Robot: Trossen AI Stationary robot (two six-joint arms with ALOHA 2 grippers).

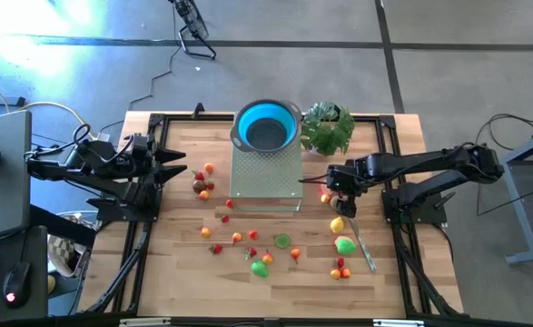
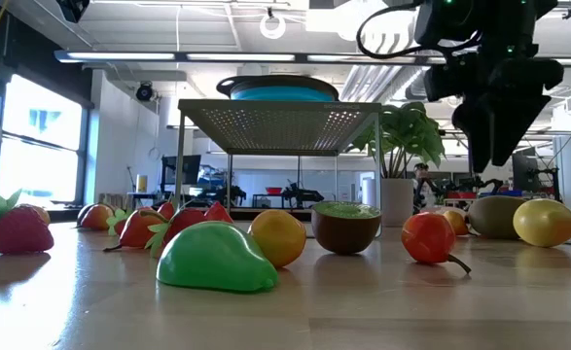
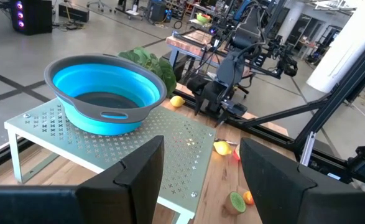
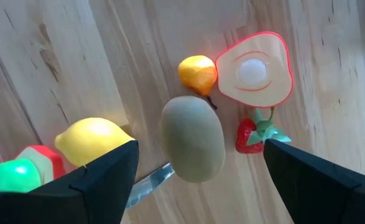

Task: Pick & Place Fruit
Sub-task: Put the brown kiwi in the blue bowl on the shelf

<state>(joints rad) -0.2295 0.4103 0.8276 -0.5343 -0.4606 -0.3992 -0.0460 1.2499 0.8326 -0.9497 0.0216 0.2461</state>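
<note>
Toy fruit (image 1: pixel 248 247) lies scattered across the bench (image 1: pixel 175 282), none visible in the blue bowl (image 1: pixel 266 125) on its perforated stand (image 1: pixel 264 173). The right hand (image 1: pixel 336 184), spread wide and empty, hovers over a brown kiwi (image 4: pixel 192 138); the left hand (image 1: pixel 177 168) waits half-open, empty, at the bench's edge.

A grey concrete floor (image 1: pixel 448 54) with dark seams fills the upper part of the high view, where bright light glares at the upper left. In the low view, tall windows (image 2: pixel 27 146) stand at the left, long ceiling lights (image 2: pixel 217 56) run across the top, and cluttered workbenches (image 2: pixel 295 199) fill the middle distance.
</note>
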